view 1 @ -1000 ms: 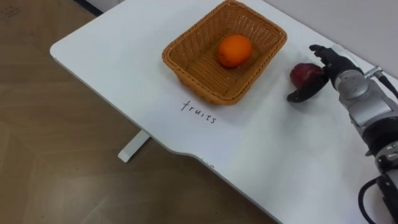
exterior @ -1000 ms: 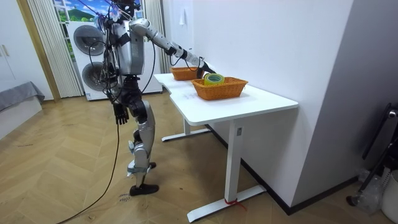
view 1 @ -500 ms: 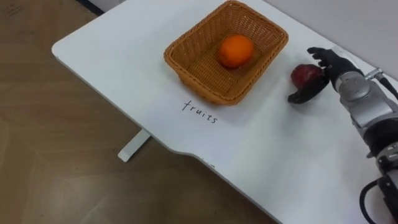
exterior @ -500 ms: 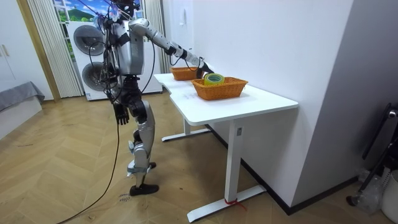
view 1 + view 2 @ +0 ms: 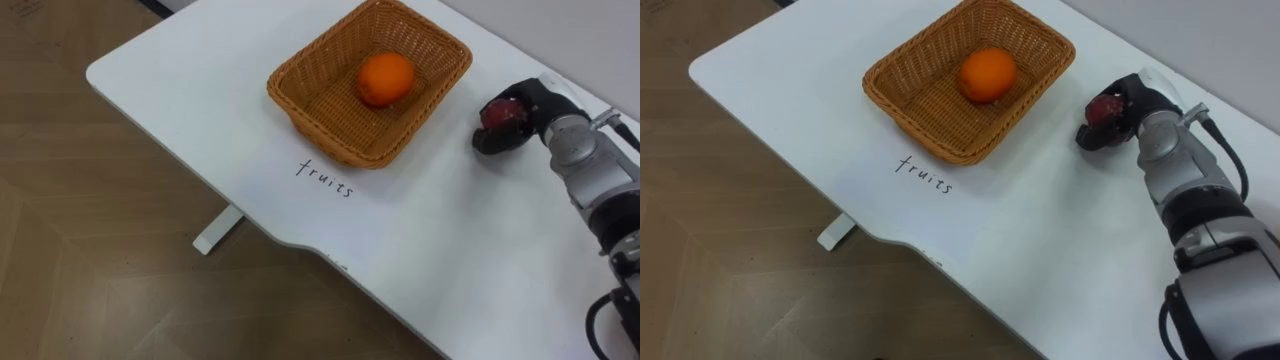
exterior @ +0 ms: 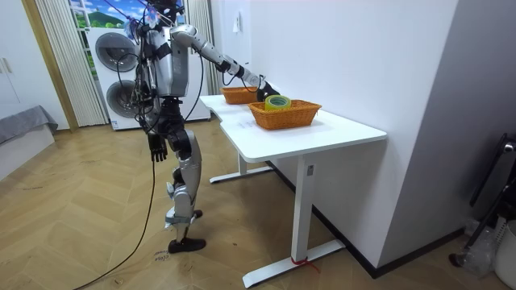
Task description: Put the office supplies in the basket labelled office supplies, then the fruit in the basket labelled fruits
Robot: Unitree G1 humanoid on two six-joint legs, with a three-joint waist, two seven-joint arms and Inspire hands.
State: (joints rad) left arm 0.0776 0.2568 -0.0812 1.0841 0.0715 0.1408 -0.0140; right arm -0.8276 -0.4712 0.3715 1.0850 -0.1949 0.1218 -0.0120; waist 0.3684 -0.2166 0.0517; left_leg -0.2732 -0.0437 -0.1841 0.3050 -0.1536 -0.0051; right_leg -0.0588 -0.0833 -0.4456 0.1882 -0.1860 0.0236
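Observation:
A dark red apple rests on the white table just right of the wicker fruit basket. My right hand has its fingers and thumb curled round the apple. The basket holds an orange, and the word "fruits" is written on the table in front of it. In the room view I stand at the table's end with the right arm stretched over it, and my left hand hangs by my thigh. A second basket holds a roll of tape.
The table's near edge runs diagonally, with wooden floor below it. A wall stands right behind the table. A washing machine stands behind me.
My right hand's fingers, spread around the apple a second ago, have curled onto it. The picture has shifted slightly.

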